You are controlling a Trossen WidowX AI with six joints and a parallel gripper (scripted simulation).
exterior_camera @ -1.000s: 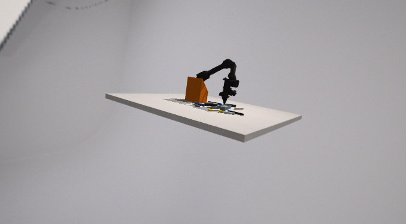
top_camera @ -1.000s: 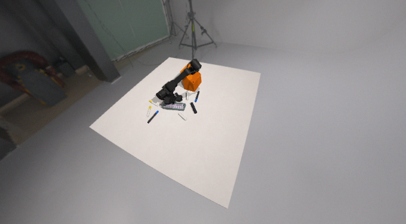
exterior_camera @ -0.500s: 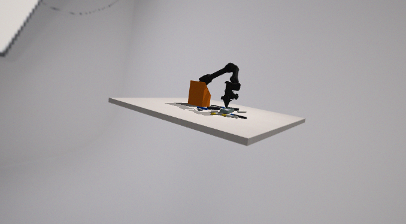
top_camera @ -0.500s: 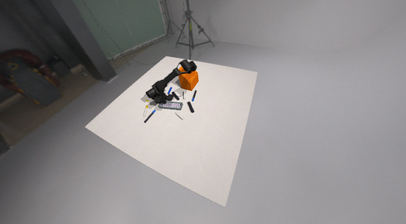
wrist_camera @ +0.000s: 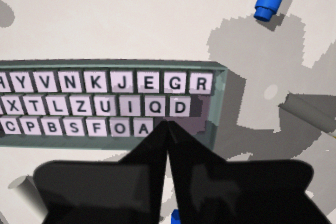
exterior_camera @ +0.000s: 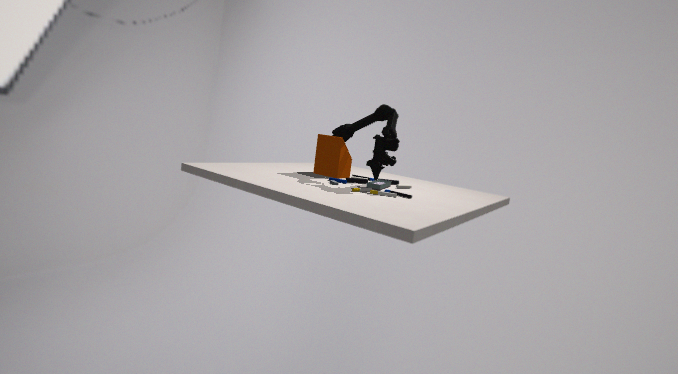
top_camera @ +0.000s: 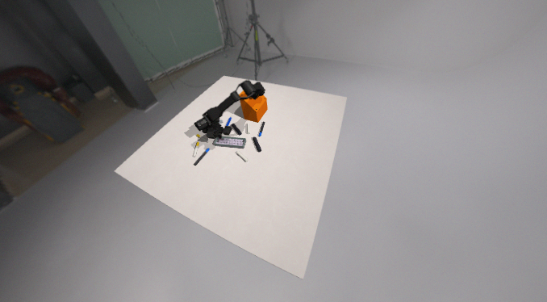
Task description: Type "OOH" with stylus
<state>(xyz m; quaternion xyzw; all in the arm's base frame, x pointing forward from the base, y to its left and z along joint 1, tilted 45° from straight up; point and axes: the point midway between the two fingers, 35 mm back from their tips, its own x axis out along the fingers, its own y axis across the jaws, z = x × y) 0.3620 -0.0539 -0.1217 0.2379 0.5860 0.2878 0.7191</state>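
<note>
The keyboard (top_camera: 230,142) (exterior_camera: 378,185) (wrist_camera: 109,65) is a grey-green tray with pale lettered keys. In the wrist view the O key (wrist_camera: 120,128) is in the nearest row, left of the A key (wrist_camera: 143,128), and the H key (wrist_camera: 0,80) is in the far row at the left edge. My gripper (exterior_camera: 376,178) (wrist_camera: 167,127) is shut with its fingertips together and no stylus visible between them. The tips are low over the keyboard's near row, just right of the A key. Several pen-like sticks lie around it; I cannot tell which is the stylus.
A black pen with a blue end (top_camera: 201,157), a white stick (top_camera: 241,157) and a thick black stick (top_camera: 256,144) lie near the keyboard. A grey stick with a yellow end (wrist_camera: 311,114) lies to its right in the wrist view. The orange base block (top_camera: 253,109) (exterior_camera: 330,156) stands behind.
</note>
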